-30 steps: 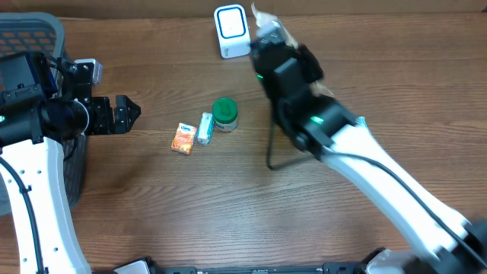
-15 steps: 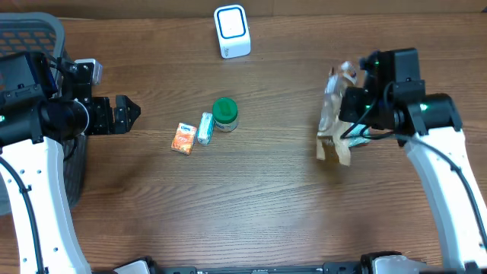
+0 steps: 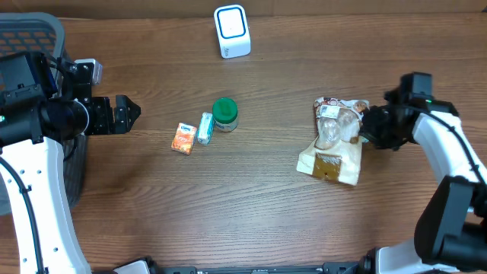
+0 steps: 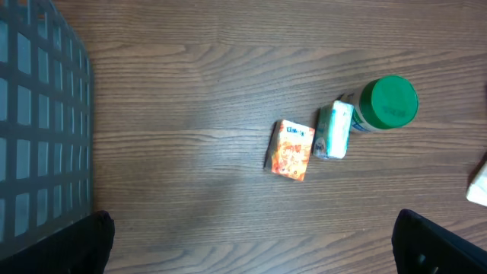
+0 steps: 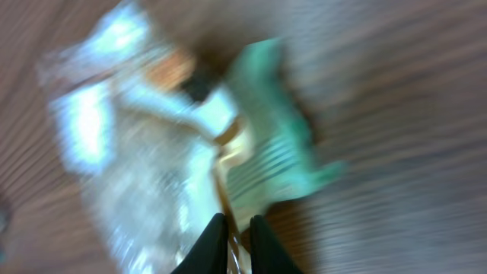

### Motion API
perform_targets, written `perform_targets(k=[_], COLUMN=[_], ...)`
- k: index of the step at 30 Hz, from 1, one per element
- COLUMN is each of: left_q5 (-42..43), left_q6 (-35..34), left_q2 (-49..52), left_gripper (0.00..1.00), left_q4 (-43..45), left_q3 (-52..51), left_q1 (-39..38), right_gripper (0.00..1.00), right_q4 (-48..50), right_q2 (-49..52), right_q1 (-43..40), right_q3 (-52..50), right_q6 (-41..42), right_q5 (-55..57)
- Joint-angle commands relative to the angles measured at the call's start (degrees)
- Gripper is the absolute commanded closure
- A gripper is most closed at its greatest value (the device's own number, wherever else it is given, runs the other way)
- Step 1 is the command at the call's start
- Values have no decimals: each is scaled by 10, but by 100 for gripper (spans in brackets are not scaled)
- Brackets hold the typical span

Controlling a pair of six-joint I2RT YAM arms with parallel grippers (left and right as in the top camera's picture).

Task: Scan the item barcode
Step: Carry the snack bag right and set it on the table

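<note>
A clear snack bag with a tan label lies flat on the wooden table at the right. My right gripper is at its right edge. In the blurred right wrist view the gripper is shut on a thin edge of the bag, beside a separate green packet. The white barcode scanner stands at the back centre, far from the bag. My left gripper hovers open at the left with nothing between its fingers.
An orange box, a white-green packet and a green-lidded jar sit together left of centre. A dark mesh basket stands at the far left edge.
My right arm swung from the scanner to the right side and lowered the bag, which now lies flat on the table. The left arm has not moved.
</note>
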Motion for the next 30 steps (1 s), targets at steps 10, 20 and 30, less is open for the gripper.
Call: perform_targets(k=[10,20,30], left_q5=[0,0,0], left_q6=[9,9,9], left_q2=[1,1,1], left_gripper=[0,1,1], left_q4=[0,0,0], left_q3=[-1,-1,-2], left_q1=[3,3,3], right_gripper=[13,0,67], right_q4=[-50,-127,-54], right_q2=[1,-11,55], right_q1=[-50,114,231], right_q3=[87,187,95], right_q6=[-9,-22,-35], right_q5=[-31,-10,-10])
